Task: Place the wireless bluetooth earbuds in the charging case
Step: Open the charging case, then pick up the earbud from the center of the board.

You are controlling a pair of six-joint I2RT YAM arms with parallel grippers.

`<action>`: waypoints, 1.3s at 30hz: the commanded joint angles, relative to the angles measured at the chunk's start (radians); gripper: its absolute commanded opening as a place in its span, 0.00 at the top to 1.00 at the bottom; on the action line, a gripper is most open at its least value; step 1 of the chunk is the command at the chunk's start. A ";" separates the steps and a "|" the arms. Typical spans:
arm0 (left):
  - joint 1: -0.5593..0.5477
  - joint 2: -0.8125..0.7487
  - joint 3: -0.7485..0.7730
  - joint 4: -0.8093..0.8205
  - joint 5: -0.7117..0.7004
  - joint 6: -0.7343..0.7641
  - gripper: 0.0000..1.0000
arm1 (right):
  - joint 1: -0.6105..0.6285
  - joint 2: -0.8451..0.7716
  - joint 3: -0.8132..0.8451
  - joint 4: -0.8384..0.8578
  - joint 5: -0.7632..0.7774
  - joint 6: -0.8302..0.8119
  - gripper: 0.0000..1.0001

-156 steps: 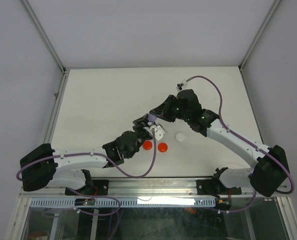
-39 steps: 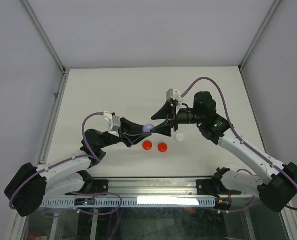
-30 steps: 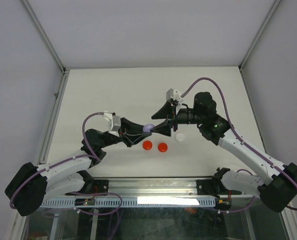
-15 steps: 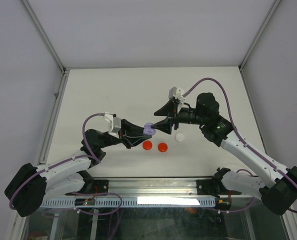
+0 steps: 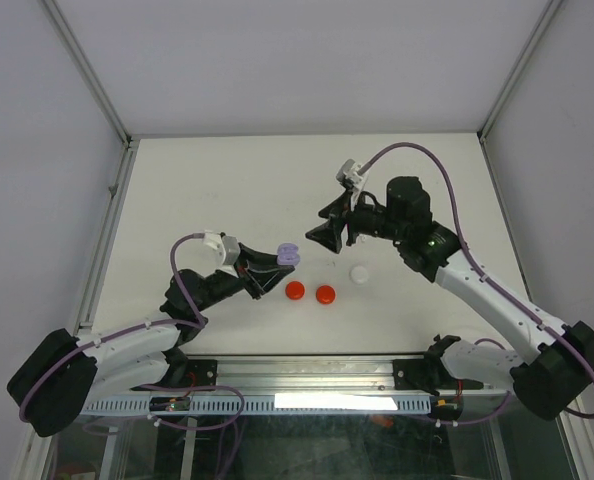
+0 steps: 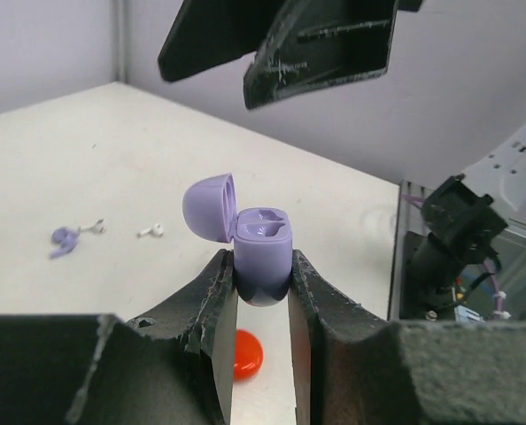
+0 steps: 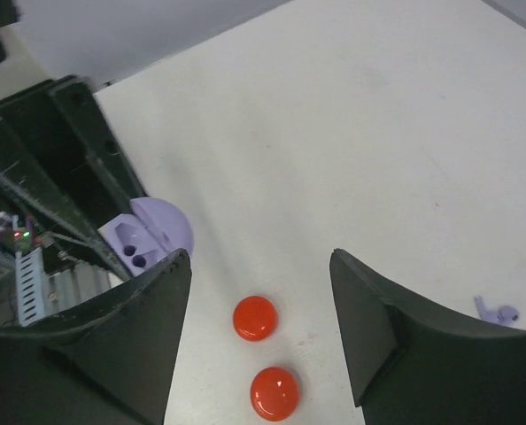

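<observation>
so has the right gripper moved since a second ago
Yes. In the top view the right gripper has risen higher above the table, away from the white disc, and no longer meets the charging case.

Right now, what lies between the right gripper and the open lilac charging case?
Nothing; the top view shows only bare white table between the right gripper and the open lilac charging case.

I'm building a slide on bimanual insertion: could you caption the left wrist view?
Left gripper holds the open lilac charging case, both sockets empty, with loose earbuds on the table behind.
</observation>
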 commanded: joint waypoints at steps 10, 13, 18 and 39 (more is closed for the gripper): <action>0.003 0.020 -0.090 0.116 -0.221 -0.072 1.00 | -0.072 0.324 0.109 -0.003 0.530 0.131 0.36; 0.004 0.020 -0.097 0.109 -0.243 -0.076 1.00 | -0.087 0.421 0.138 0.022 0.619 0.154 0.39; 0.004 0.025 -0.083 0.062 -0.245 -0.068 1.00 | -0.113 0.591 0.230 0.007 0.712 0.161 0.45; 0.004 -0.004 -0.060 -0.018 -0.211 0.019 1.00 | -0.136 0.940 0.502 -0.201 0.739 0.145 0.59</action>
